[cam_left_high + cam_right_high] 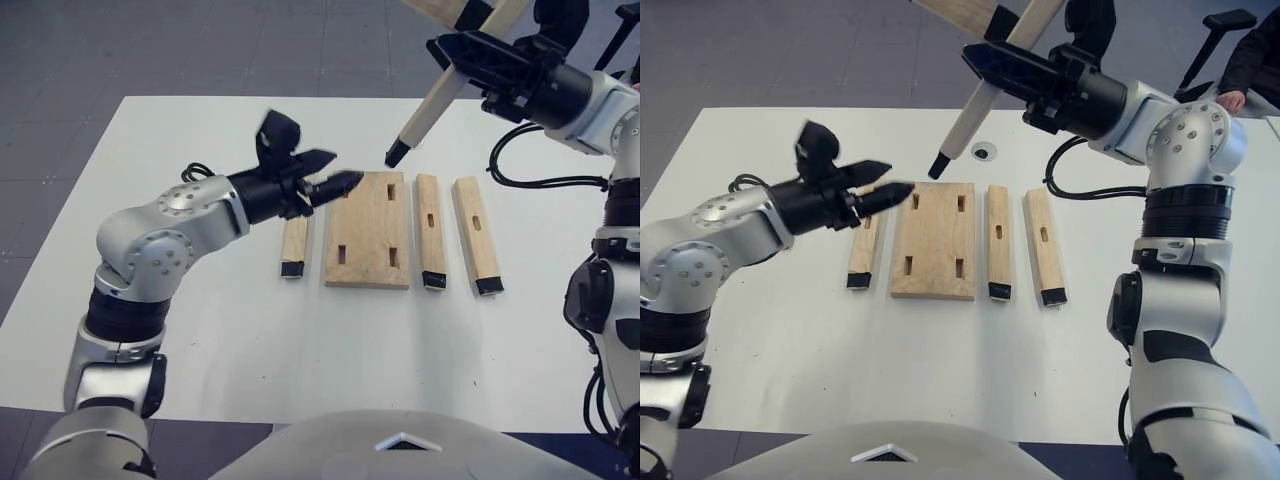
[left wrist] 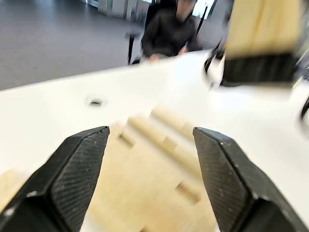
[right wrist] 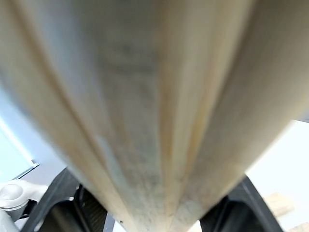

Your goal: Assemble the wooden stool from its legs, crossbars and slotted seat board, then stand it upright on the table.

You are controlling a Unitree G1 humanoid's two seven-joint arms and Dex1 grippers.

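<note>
Starting close in on the white surface (image 1: 200, 330), three loose legs lie flat with their long axes running away from the robot and their black-capped ends toward it. One leg (image 1: 294, 250) sits just left of the seat board (image 1: 367, 230). The middle leg (image 1: 430, 232) and the outer leg (image 1: 476, 236) lie to its right, each showing a slot. The board lies flat too, its four slots facing up and its long axis parallel to the legs.

Moving up, the left gripper (image 1: 340, 168) hangs well above the far end of the left leg, by the board's far-left corner. Its fingers (image 2: 77, 174) are partly open with nothing between them.

Farther back and higher, here's the one that matters. The right gripper (image 1: 1008, 66) is pinching a fourth leg (image 1: 430, 105) in the air. Its long axis is tilted, and the black-capped tip points down toward the board's far edge, high above it, not touching. The upper end rises toward the robot's right, where another wooden piece (image 1: 440, 10) crosses it at the frame edge. How the two join, I can't tell.

My read is that the right arm owns the next move, since the raised leg is nearest the far pair of slots. The left hand is free and close enough to steady the board.
</note>
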